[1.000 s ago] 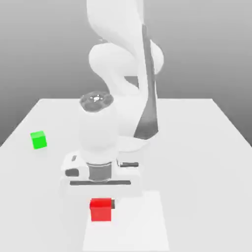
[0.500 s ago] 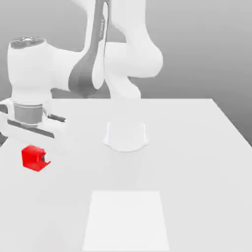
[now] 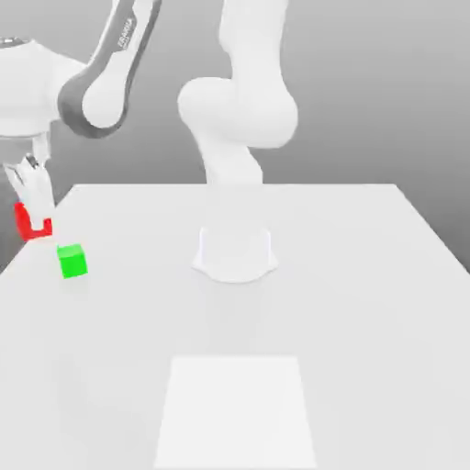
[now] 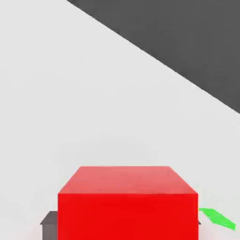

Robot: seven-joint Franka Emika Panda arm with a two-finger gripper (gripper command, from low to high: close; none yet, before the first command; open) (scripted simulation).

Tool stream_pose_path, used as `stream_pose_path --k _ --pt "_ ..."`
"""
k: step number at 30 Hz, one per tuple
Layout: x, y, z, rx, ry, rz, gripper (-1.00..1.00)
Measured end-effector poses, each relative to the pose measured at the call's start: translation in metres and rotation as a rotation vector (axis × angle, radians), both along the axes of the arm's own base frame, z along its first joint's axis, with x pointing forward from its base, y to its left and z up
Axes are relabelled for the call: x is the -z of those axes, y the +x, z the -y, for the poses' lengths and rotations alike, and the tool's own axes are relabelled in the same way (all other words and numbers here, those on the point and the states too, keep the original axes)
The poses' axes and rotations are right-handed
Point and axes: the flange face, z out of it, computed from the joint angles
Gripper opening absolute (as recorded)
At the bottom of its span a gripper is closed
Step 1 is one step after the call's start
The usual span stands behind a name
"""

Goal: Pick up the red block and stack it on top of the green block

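Gripper (image 3: 37, 223) (tilted) grips red block (image 3: 27, 223) aloft.

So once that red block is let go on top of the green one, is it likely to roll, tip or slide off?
The red block is a flat-faced cube, so it probably won't roll. It looks rigid: the shut gripper leaves its edges straight. The green block looks about the same size, so an off-centre release could likely tip it off.

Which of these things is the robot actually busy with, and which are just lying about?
In use:
red block, held in the shut pincer
green block, on the table

Lying about:
pale square patch on the table
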Motion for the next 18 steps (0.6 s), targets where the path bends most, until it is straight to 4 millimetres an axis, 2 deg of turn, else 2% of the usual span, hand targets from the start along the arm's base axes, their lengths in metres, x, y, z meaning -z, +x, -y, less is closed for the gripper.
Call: stream_pose_path --k 4,6,9,17,18 --pt "0.017 -0.052 0.0 0.148 0.034 0.014 -1.0" --pt "0.027 -0.073 -0.002 0.208 0.049 0.022 -1.0" --pt "0.042 -0.08 -0.002 0.231 0.053 0.028 -1.0" --pt "0.087 -0.079 -0.003 0.228 0.055 0.027 -1.0" --pt "0.093 -0.078 -0.003 0.226 0.056 0.026 1.0"
